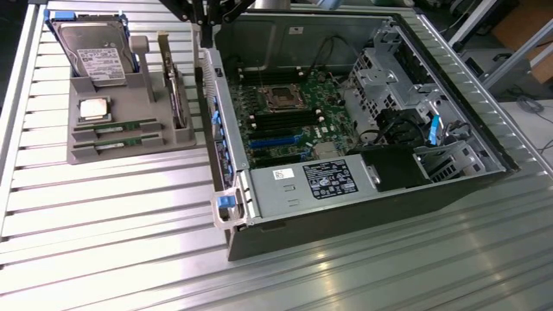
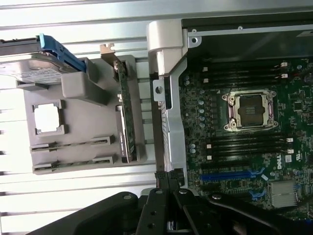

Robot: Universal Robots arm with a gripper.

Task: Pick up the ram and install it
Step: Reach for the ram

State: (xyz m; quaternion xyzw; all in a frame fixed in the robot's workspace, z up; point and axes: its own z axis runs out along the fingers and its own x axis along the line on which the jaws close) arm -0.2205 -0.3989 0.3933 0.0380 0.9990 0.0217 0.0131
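Two green ram sticks [image 1: 116, 127] [image 2: 73, 145] stand on edge in the front slots of a grey holder [image 1: 87, 91] [image 2: 78, 117], at the exterior view's left. My black gripper [image 2: 168, 177] is shut with nothing between its fingers. It hovers over the side wall of the open computer case [image 1: 220, 129], between the holder and the motherboard [image 1: 294, 116] [image 2: 234, 147]. In the exterior view the gripper [image 1: 206, 19] hangs at the top edge, above the case wall. Black memory slots [image 2: 244, 144] lie beside the processor socket [image 2: 249, 110].
The holder also carries a hard drive [image 1: 97, 55] in a blue frame, a square silver processor chip [image 1: 93, 109] and an upright card [image 1: 177, 97]. Inside the case sit a power supply [image 1: 311, 181] and drive cages [image 1: 389, 71]. The ribbed metal table [image 1: 103, 227] surrounds everything.
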